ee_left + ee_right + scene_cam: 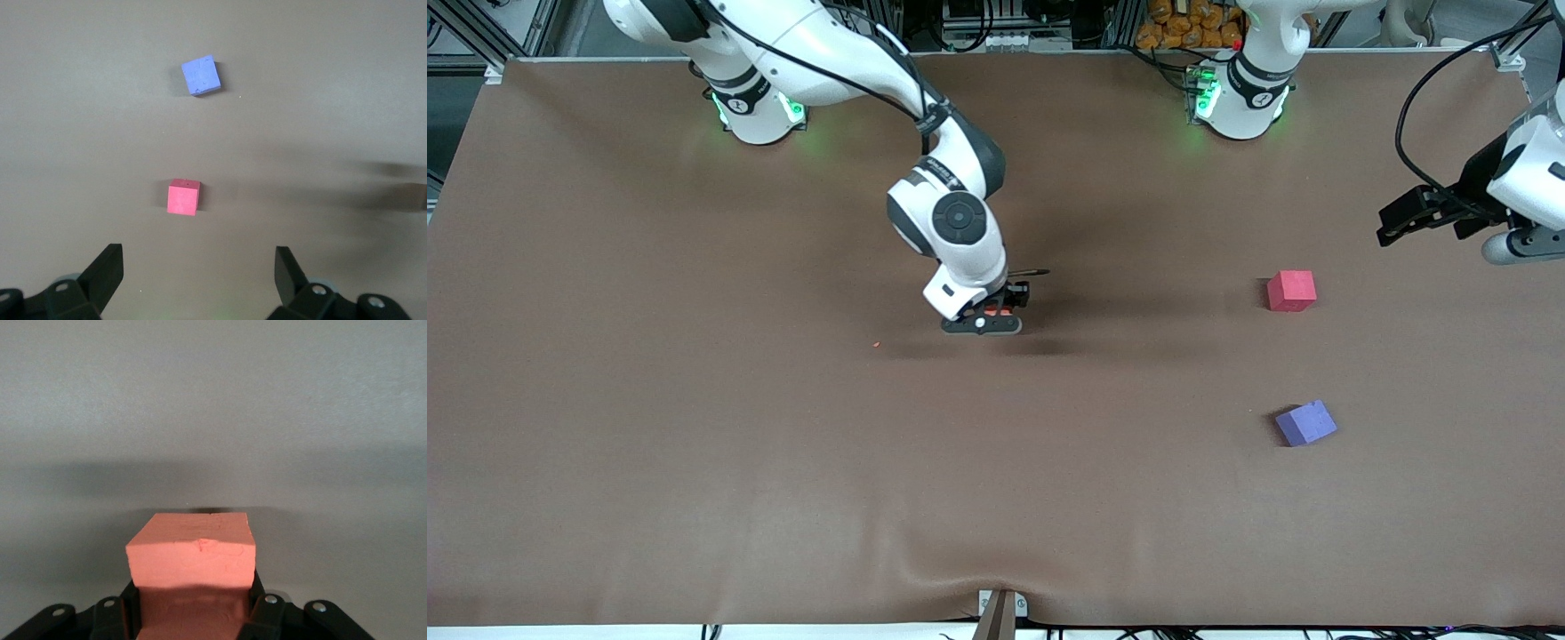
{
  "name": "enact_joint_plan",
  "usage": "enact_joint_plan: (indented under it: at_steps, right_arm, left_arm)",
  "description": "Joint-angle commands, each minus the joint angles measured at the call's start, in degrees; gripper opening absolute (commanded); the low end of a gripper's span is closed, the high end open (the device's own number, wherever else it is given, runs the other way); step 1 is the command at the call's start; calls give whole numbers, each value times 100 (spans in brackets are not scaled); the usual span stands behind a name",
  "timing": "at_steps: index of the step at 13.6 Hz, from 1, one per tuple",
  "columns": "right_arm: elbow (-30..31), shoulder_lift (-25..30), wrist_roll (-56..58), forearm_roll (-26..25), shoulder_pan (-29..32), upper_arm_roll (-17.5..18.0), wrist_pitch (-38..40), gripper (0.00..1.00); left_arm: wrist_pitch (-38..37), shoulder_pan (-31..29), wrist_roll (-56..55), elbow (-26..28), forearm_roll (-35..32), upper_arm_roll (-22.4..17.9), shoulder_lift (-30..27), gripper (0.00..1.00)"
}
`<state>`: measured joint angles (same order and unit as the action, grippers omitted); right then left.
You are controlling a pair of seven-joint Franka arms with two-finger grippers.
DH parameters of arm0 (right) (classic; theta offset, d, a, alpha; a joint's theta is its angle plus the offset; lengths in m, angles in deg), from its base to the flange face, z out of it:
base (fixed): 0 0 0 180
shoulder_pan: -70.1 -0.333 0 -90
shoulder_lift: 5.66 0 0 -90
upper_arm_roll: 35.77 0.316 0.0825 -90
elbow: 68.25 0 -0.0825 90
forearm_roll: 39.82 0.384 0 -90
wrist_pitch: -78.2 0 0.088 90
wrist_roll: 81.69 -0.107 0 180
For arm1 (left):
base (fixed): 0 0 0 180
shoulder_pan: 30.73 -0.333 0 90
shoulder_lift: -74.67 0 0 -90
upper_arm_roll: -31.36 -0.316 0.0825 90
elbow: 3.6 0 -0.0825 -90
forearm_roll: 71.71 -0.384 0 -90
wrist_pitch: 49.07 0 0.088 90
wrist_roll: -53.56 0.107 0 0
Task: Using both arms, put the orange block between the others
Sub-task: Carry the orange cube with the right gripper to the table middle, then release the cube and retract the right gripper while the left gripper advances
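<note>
The orange block (pixel 192 549) sits between the fingers of my right gripper (pixel 193 600), which is shut on it. In the front view that gripper (pixel 996 315) is low over the middle of the brown table, and only a sliver of the orange block (pixel 997 311) shows. The pinkish-red cube (pixel 1291 291) and the purple-blue cube (pixel 1305 423) lie toward the left arm's end, the purple-blue one nearer the front camera. My left gripper (pixel 1400 222) hangs open and empty above that end. The left wrist view shows its gripper (pixel 198 260) above the pinkish-red cube (pixel 183 197) and the purple-blue cube (pixel 201 75).
A bare gap of table mat (pixel 1298 360) separates the two cubes. A tiny orange crumb (pixel 876 344) lies on the mat near my right gripper. A metal clamp (pixel 1000 609) holds the mat at the table's front edge. Both arm bases (pixel 1240 98) stand along the back edge.
</note>
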<state>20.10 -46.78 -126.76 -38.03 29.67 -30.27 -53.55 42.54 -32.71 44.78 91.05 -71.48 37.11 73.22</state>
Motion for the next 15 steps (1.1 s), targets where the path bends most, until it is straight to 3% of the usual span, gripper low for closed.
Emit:
enact_joint_plan:
  at_steps: [1,2,3,6,9,12,15]
  right_arm:
    - [-651,-511,-116,-179,-35,-188,62,39]
    - [-679,-520,-116,-258,-35,-215,62,85]
    - [-688,-477,-116,-293,-27,-224,79,100]
    - [-679,-83,-90,-250,105,-224,219,100]
    - [-626,637,234,-328,534,-329,1430,100]
    - [-311,1463,1540,-531,1333,-435,2240,100]
    - [452,2333,2840,-531,2071,-444,2347,100]
  left_arm:
    - [58,-13,104,-26,48,32,30,100]
    - [58,-13,104,-26,48,32,39,100]
    - [66,-13,104,-26,48,32,57,100]
    - [75,-13,104,-34,48,40,57,100]
    - [75,-13,104,-26,48,32,57,100]
    - [67,-21,104,-26,48,32,30,100]
    - [67,-13,87,-26,57,40,22,100]
